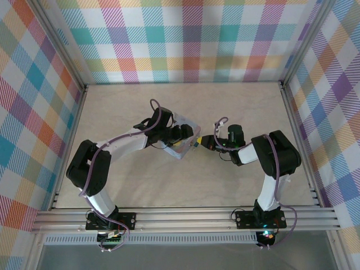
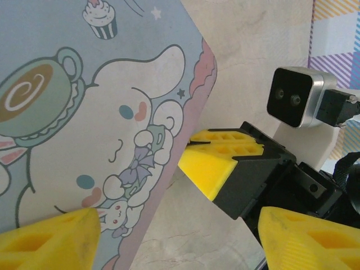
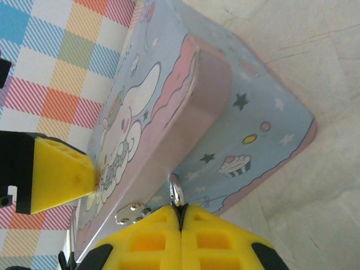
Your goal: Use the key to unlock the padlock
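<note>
The light-blue cartoon tin lies mid-table between both arms. In the right wrist view my right gripper is shut at the tin's front wall. The padlock's silvery shackle sticks out from between its tips, beside a small metal clasp plate; the lock body is hidden in this view. My left gripper is open wide. One of its fingers rests over the printed lid and the other finger stands off the tin's edge. The key is hidden.
The right gripper's yellow finger and its wrist camera sit close to my left fingers. Plaid walls and an aluminium frame ring the beige table, with open tabletop behind and in front of the tin.
</note>
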`<move>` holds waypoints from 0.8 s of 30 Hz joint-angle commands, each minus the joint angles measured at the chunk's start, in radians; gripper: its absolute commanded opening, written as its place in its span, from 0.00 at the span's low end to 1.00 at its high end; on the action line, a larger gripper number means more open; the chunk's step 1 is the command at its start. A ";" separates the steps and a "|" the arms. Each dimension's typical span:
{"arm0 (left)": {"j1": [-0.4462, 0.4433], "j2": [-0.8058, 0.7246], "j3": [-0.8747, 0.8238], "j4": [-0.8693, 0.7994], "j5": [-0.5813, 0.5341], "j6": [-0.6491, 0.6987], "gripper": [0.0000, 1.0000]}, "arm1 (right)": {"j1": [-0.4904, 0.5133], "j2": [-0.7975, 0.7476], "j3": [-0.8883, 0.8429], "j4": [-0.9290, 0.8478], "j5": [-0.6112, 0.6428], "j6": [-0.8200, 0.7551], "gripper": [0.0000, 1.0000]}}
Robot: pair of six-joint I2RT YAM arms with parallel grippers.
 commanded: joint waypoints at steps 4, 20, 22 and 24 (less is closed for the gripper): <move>0.021 -0.071 0.004 -0.112 -0.047 0.048 0.82 | -0.011 -0.146 -0.046 -0.120 0.024 -0.086 0.00; 0.104 -0.258 -0.036 -0.131 -0.203 0.159 0.90 | 0.024 -0.655 -0.048 -0.939 0.128 -0.195 0.00; 0.110 -0.276 -0.043 -0.133 -0.224 0.171 0.91 | 0.035 -0.702 -0.056 -1.025 0.146 -0.190 0.00; 0.114 -0.291 -0.049 -0.133 -0.241 0.181 0.91 | 0.043 -0.739 -0.074 -1.094 0.163 -0.174 0.00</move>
